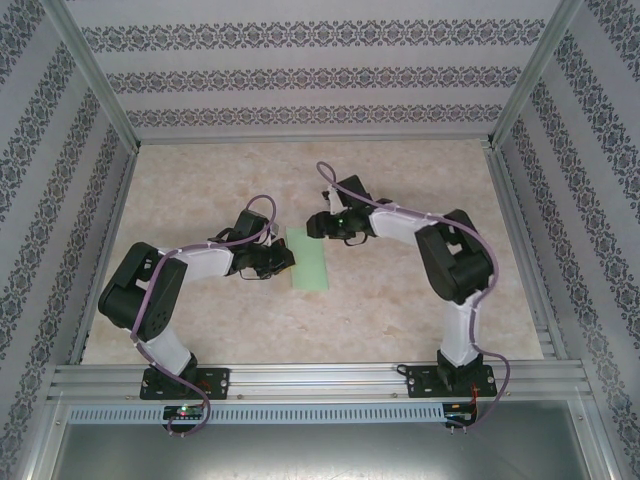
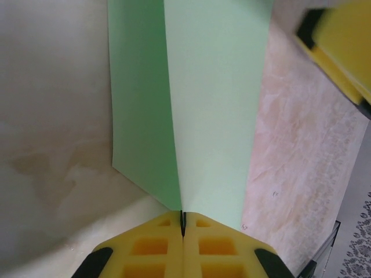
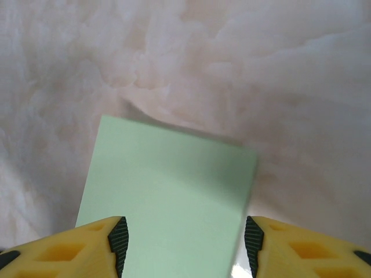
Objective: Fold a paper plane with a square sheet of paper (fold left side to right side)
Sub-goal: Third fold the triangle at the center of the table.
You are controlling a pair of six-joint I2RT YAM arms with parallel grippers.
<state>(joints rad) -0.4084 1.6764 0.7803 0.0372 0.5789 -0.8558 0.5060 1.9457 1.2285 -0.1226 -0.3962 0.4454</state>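
Where pinched, the mint-green sheet (image 2: 214,104) looks folded double.

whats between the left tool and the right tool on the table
The folded green sheet of paper, seen in the top view. The left tool is shut on its edge; the right tool stands open above its far end.

Bare tabletop (image 1: 400,300) around sheet (image 1: 311,262); left claw (image 2: 183,225), right claw (image 3: 185,236) at its edges.
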